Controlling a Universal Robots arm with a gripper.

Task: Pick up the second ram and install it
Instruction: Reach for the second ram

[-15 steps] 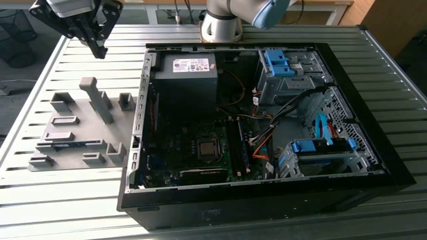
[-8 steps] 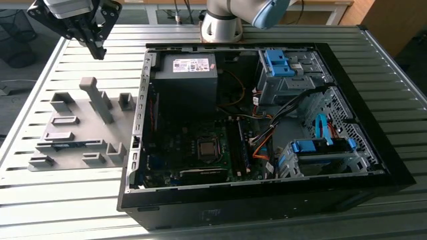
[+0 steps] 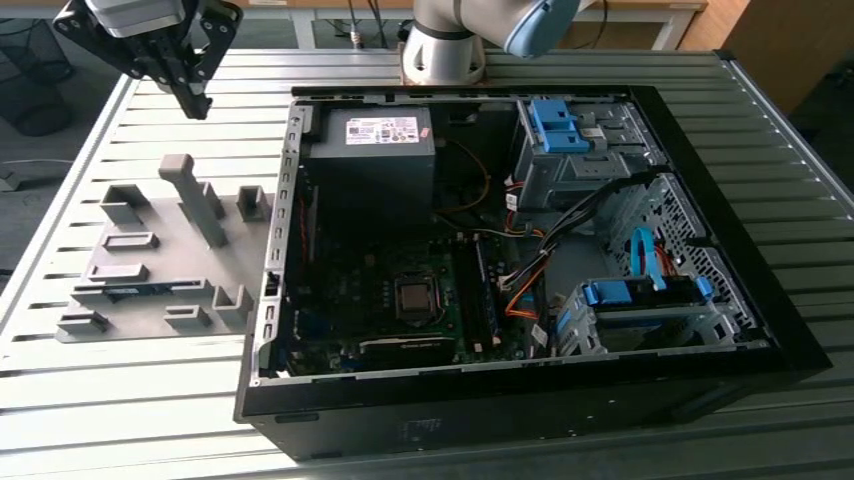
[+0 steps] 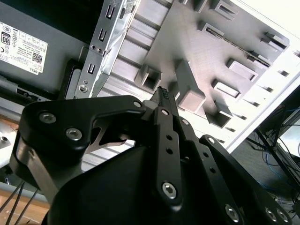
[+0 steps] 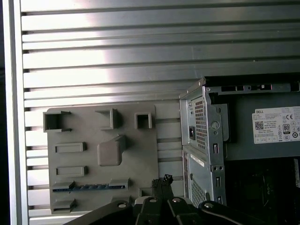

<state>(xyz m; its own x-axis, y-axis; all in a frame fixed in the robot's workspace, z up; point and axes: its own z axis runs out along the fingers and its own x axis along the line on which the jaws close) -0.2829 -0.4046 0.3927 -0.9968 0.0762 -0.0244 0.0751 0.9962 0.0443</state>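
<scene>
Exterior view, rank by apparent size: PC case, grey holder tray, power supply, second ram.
Largest to smallest as they look in the exterior view:
1. PC case
2. grey holder tray
3. power supply
4. second ram, a thin blue stick lying in the tray
No close calls.

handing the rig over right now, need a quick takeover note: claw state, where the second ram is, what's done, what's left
Claw: shut and empty, raised over the slatted table at the exterior view's upper left.
Second ram: blue stick lying in a slot of the grey holder plate, beside the open PC case. The claw is well clear of it.
Done: nothing on this ram; it is not grasped.
Left: the pick-up and the install. I cannot tell from here whether the motherboard slots are filled.
</scene>
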